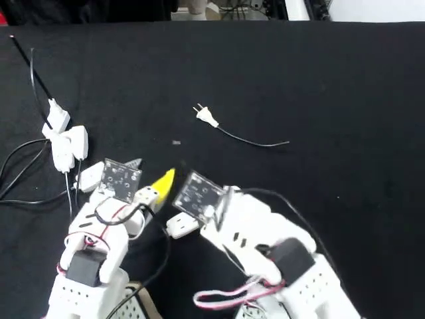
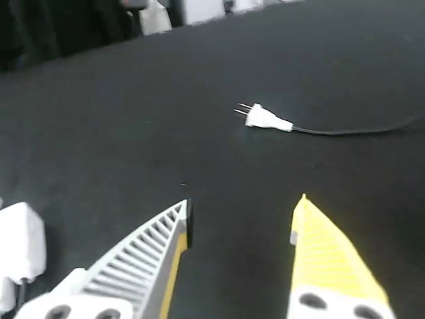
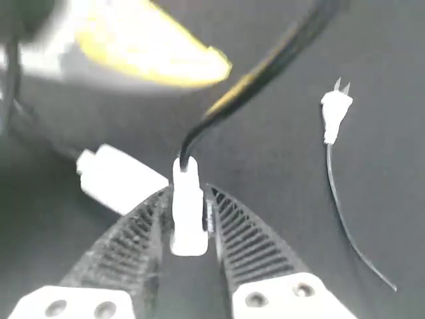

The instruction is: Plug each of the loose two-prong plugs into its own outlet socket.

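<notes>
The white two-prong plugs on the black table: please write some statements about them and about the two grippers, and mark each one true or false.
1. The right gripper is shut on a white plug with a thick black cable. True.
2. The left gripper holds the small white plug with a thin black wire. False: its jaws stand open and empty, and that plug lies free on the black table.
3. The thin-wired plug touches neither arm. True.
4. The cluster of white socket blocks lies at the table's far right in the high view. False: it lies at the left.
</notes>
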Action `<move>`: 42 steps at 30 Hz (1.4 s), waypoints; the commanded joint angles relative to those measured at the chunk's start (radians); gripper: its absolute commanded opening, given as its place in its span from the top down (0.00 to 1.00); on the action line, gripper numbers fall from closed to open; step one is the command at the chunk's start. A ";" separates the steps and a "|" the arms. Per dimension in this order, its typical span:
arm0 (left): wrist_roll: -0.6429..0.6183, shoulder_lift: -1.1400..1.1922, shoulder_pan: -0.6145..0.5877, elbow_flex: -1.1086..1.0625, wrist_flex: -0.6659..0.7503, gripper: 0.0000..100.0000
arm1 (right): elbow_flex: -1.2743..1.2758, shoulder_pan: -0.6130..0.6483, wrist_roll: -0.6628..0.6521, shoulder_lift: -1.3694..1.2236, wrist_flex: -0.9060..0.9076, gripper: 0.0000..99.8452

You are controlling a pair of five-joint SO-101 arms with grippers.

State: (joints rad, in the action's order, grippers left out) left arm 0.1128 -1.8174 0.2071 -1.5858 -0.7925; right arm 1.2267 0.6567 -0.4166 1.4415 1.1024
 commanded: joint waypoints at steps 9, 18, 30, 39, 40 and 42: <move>-0.092 -0.006 0.074 0.120 0.009 0.76 | 0.133 0.051 0.031 -0.038 -0.304 0.99; -0.110 -0.006 0.173 0.166 -0.118 0.76 | 0.130 0.046 0.025 -0.130 -0.354 0.99; -0.084 -0.006 -0.030 0.194 -0.255 0.75 | 0.093 -0.020 0.124 -0.145 -0.241 0.99; 0.150 -0.002 -0.104 0.232 -0.430 0.75 | -0.059 -0.391 0.353 -0.153 -0.153 0.99; 0.175 0.000 -0.071 0.229 -0.422 0.75 | -0.097 -0.446 0.358 -0.154 -0.124 0.99; 0.273 0.038 0.028 0.203 -0.376 0.75 | -0.148 -0.540 0.358 -0.156 -0.089 0.99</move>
State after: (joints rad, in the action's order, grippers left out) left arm 0.2862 -1.8174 0.1289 -1.4093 -1.2098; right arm 1.2006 0.2593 -0.0713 1.2942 0.9720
